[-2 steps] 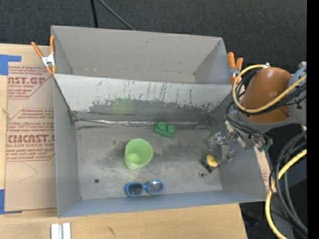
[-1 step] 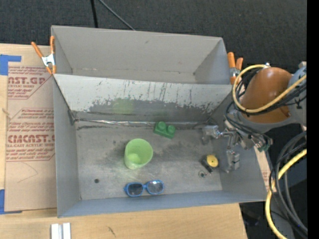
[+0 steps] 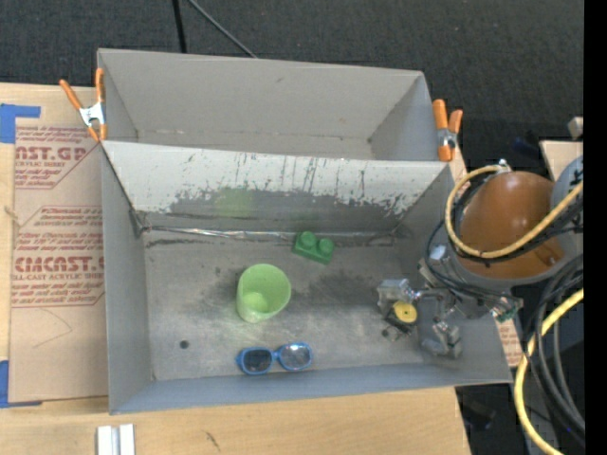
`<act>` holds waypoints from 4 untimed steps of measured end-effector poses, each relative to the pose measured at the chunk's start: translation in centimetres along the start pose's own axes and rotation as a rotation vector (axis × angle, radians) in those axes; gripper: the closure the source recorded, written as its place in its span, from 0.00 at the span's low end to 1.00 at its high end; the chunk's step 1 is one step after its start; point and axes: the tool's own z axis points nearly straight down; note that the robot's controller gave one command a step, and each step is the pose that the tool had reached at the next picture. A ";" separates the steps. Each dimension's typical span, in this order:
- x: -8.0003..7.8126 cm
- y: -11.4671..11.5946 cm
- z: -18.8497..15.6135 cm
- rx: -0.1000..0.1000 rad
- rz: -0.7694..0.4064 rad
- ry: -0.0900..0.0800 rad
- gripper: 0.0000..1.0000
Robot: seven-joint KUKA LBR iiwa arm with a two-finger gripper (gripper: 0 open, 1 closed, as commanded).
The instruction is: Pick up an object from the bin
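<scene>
In the grey metal bin (image 3: 285, 112) we see a light green plastic cup (image 3: 263, 292) mid-frame, a green toy brick (image 3: 313, 246) above it and blue-framed sunglasses (image 3: 273, 358) below, while at lower right the hand (image 3: 417, 318) sits beside a small yellow round piece (image 3: 405, 314), its opening impossible for us to tell.

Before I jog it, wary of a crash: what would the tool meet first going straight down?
Probably the bare bin floor by the right wall, under the tool; the green cup lies well left. Depth is unclear.
</scene>
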 end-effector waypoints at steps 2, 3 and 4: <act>-1.0 3.3 -15.6 0.010 -0.001 0.000 1.00; -0.9 3.4 -15.1 0.004 0.000 0.005 0.00; 0.6 1.4 -3.5 -0.004 -0.236 0.008 0.00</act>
